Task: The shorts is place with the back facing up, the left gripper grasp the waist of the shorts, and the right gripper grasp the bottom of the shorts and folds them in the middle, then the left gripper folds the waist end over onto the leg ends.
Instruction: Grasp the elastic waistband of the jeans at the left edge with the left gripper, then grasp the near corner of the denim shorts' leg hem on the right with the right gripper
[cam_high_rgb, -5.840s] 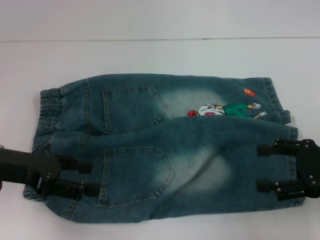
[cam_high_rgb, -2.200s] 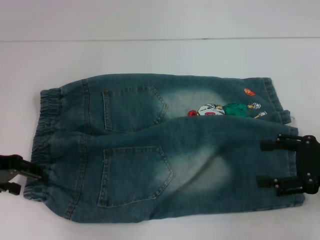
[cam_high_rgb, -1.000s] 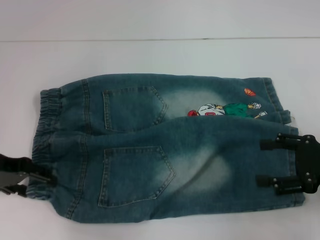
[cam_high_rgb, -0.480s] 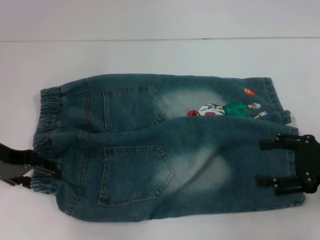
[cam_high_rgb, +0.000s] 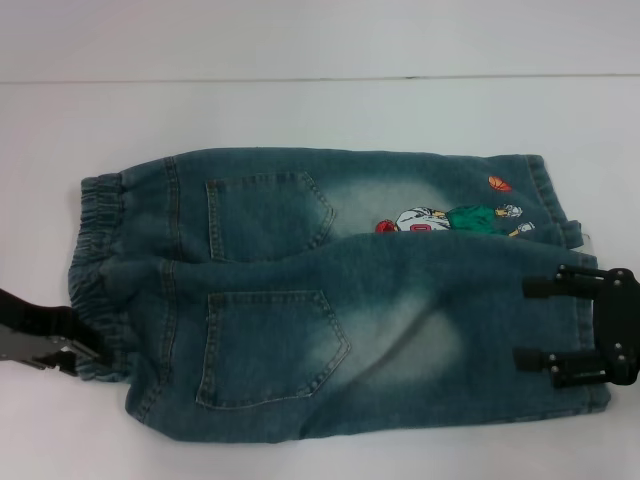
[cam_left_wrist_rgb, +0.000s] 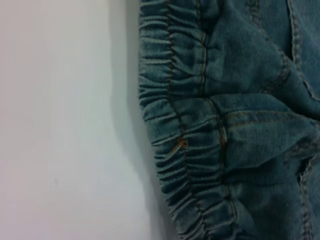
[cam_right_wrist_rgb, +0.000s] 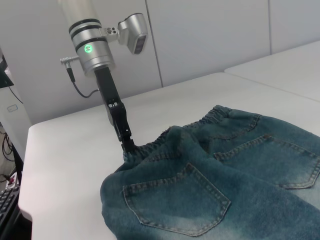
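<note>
White table (cam_high_rgb: 300, 110) | left hand (cam_high_rgb: 88, 348) closing on waist of the shorts (cam_high_rgb: 95, 270) | right hand (cam_high_rgb: 545, 322) spread over leg ends (cam_high_rgb: 585, 300)

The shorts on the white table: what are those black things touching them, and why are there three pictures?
Those black things are a robot's two arms, and each one ends in a pincer. The wide picture comes from a camera on the robot's head. The other two come from cameras on its wrists. The denim shorts lie back side up on the table. The left pincer is closing on the ruffled waist at its near corner. The right pincer is open, with its two fingers spread over the near leg end.
</note>
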